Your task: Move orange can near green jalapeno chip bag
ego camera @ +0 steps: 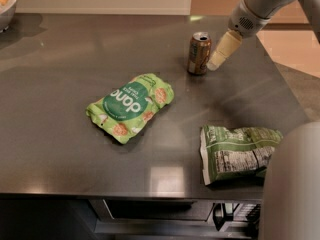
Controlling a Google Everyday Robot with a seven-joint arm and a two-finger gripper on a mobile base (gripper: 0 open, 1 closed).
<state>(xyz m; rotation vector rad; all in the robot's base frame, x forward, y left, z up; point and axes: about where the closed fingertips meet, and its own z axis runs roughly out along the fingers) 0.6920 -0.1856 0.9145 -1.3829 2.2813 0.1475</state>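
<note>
The orange can (pixel 198 54) stands upright on the dark countertop (pixel 60 84) toward the back right. My gripper (pixel 216 63) hangs from the grey arm at the upper right, with its cream tip just to the right of the can, close to it or touching it near its base. The green jalapeno chip bag (pixel 237 151) lies flat near the counter's front right, with its white nutrition panel facing up, well in front of the can.
A lime-green pouch (pixel 131 106) with a dark green circle lies at the counter's middle. A bowl (pixel 6 6) sits at the far left back corner. A grey part of my body (pixel 292 184) blocks the lower right. The counter's right edge runs just beyond the can.
</note>
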